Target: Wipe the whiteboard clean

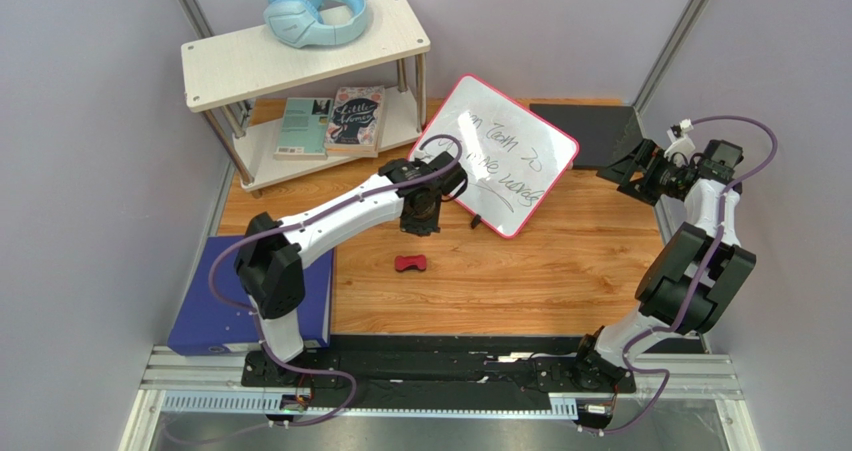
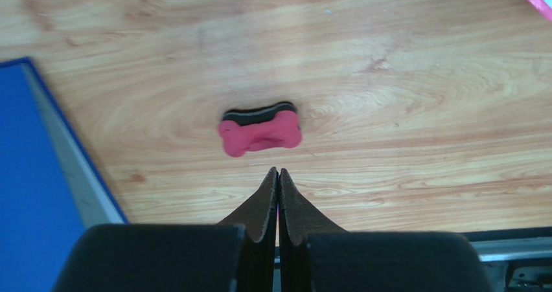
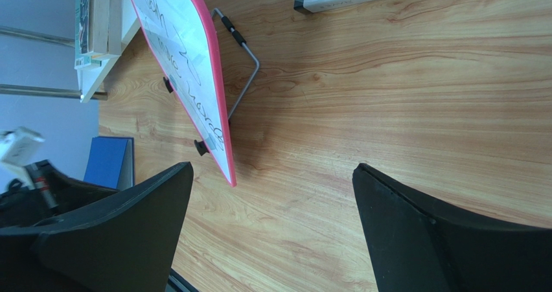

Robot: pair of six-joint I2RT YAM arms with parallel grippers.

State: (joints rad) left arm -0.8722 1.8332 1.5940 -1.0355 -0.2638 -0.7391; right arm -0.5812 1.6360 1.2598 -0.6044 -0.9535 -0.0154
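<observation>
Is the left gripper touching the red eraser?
Apart. The left wrist view shows bare table between the shut left gripper and the eraser.

A wooden table (image 1: pixel 560 271) fills the middle. At its far left corner stands a small white shelf (image 1: pixel 240 66) with two levels and metal legs. Light blue headphones (image 1: pixel 310 11) lie on the upper level. On the lower level two books lie flat side by side, a teal book (image 1: pixel 302 126) and a darker book (image 1: pixel 356 119). A blue binder (image 1: pixel 200 321) lies flat at the near left. A flat black box (image 1: pixel 585 131) with a barcode label lies at the far right.
</observation>
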